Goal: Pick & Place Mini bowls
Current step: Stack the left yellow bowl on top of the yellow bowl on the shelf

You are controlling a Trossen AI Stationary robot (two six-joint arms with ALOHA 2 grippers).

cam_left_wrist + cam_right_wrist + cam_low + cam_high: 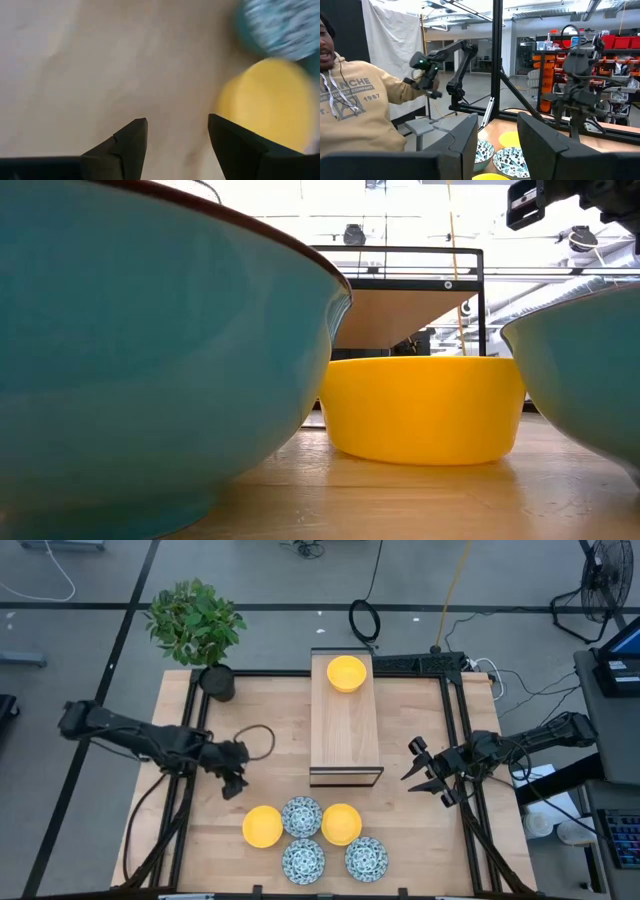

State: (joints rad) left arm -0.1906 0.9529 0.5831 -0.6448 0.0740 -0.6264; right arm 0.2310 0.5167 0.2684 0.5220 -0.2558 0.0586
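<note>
Bowls come first in the high view: one yellow bowl (347, 672) already sits at the far end of the wooden stand (345, 745), well beyond both arms, while two more yellow bowls (263, 826) and three blue-patterned bowls (302, 816) cluster on the desk (420, 840). Our left end effector (234, 783) hangs empty, fingers apart, with the nearest yellow bowl just ahead of it toward the near edge; our right end effector (428, 777) waits open beside the stand, well apart from the cluster. We judge the step in hand to be the left arm's approach to that yellow bowl. In the low view a yellow bowl (424, 408) stands upright on the wood between two big blue bowl walls (150, 350), so neighbours sit close and a careless descent could nudge them. In the left wrist view the two dark fingers (127, 145) are spread over bare wood, and the yellow bowl (265, 107) lies off to one side of them with a patterned bowl (280, 25) beyond it; we should centre one finger inside the rim and one outside before lowering, on the side away from the patterned bowl. In the right wrist view the right fingers (465, 137) stand apart, holding nothing; a person in a tan hoodie (355, 115) is behind the desk.
</note>
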